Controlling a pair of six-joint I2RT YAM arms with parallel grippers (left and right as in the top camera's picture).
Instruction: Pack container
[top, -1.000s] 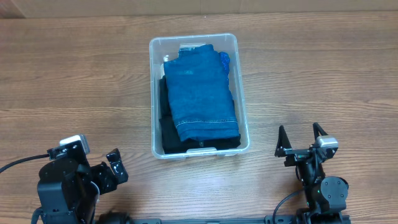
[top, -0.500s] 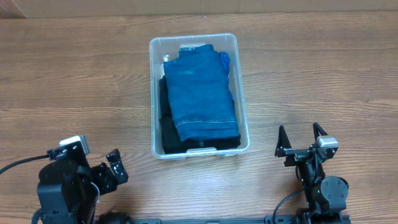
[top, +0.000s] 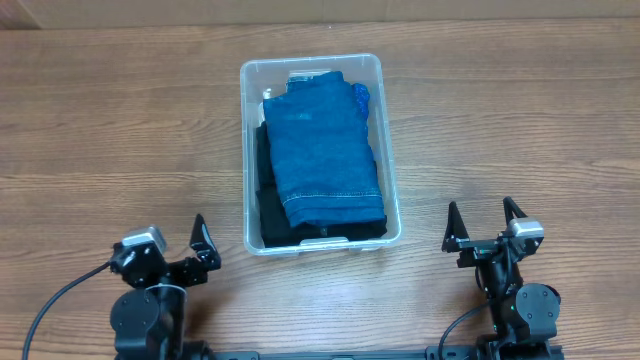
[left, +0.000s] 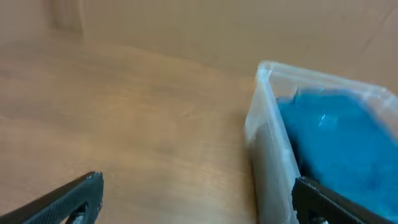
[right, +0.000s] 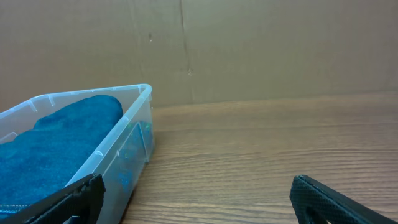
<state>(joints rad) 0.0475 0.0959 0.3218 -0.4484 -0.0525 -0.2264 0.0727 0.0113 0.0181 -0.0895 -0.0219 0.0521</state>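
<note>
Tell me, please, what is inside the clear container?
In the container, folded blue jeans lie on a black garment showing along the left and near edges; a bright blue item peeks out far right. Anything beneath is covered.

The container (top: 311, 60) is a clear plastic bin, rectangular with rounded corners and a thick rim; it stands upright and open-topped on the wooden table (top: 500, 120), near the middle, its long sides running from the near edge towards the far one; it is full; folded blue jeans (top: 325, 150) lie on top, covering most of it; a black garment (top: 266, 205) shows beneath along the left side and near end; a bright blue scrap (top: 361, 96) peeks out by the far right corner.
</note>
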